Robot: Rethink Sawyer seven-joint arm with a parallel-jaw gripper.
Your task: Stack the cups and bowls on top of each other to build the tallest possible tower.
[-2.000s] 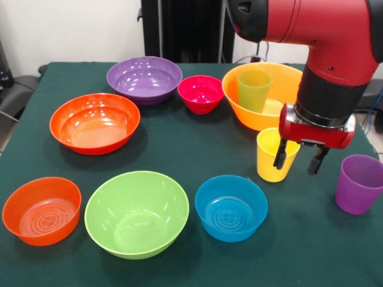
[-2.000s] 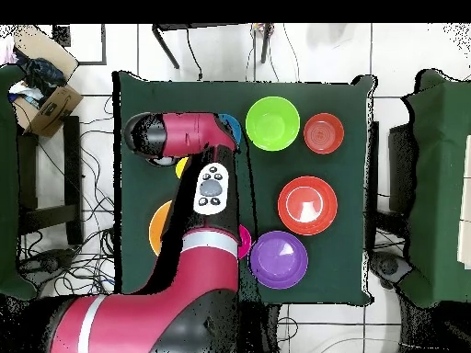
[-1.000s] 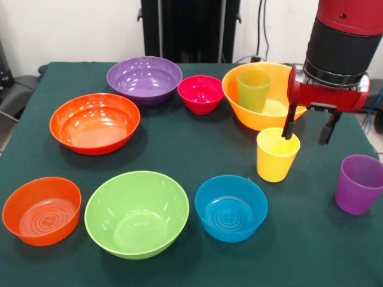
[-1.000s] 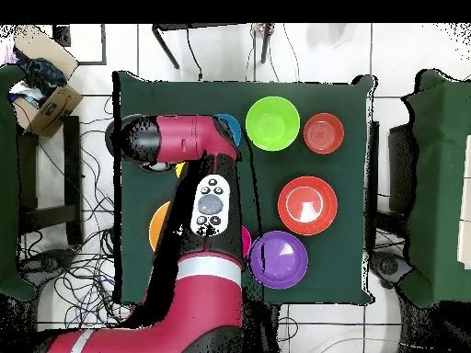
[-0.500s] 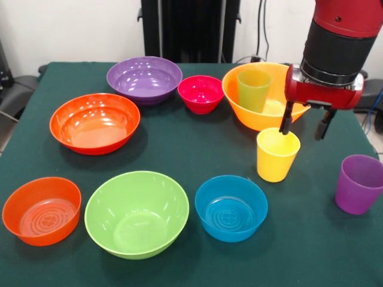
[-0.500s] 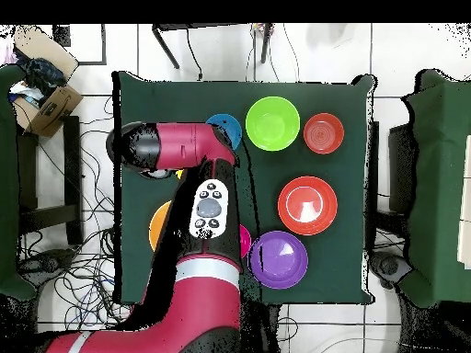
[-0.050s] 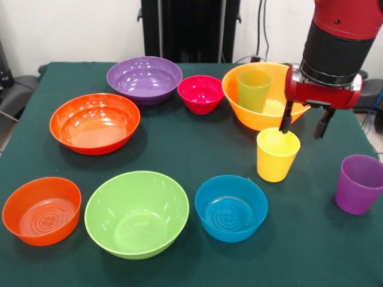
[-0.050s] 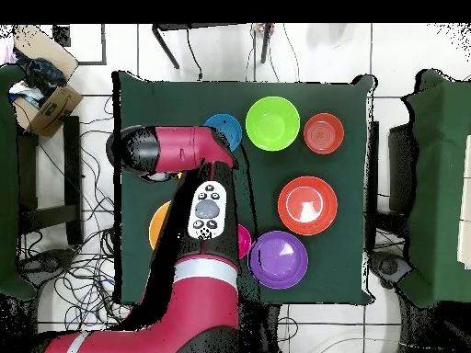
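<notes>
Tower barely started: only the green cup [image 7: 254, 88] sits in the big orange bowl [image 7: 281, 81], far right. Hand [image 7: 303, 124] empty, fingers wide, just above the yellow cup [image 7: 276, 154]. Purple cup [image 7: 358, 183] and six bowls lie loose on the tabletop [image 7: 173, 143].

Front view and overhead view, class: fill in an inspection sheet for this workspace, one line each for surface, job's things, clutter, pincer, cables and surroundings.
Surface: dark green table, cloth-covered.
Job's things: green cup stands inside the big orange bowl; yellow cup and purple cup stand apart on the cloth. Purple bowl, pink bowl, red-orange bowl, small orange bowl, lime bowl and blue bowl sit singly, none stacked.
Clutter: nothing seen on the table.
Pincer: pincer open, empty, above the yellow cup's far rim, offset toward the purple cup.
Cables: loose cables on the tiled floor, overhead view.
Surroundings: cardboard box beside the table; black stand behind it.
</notes>
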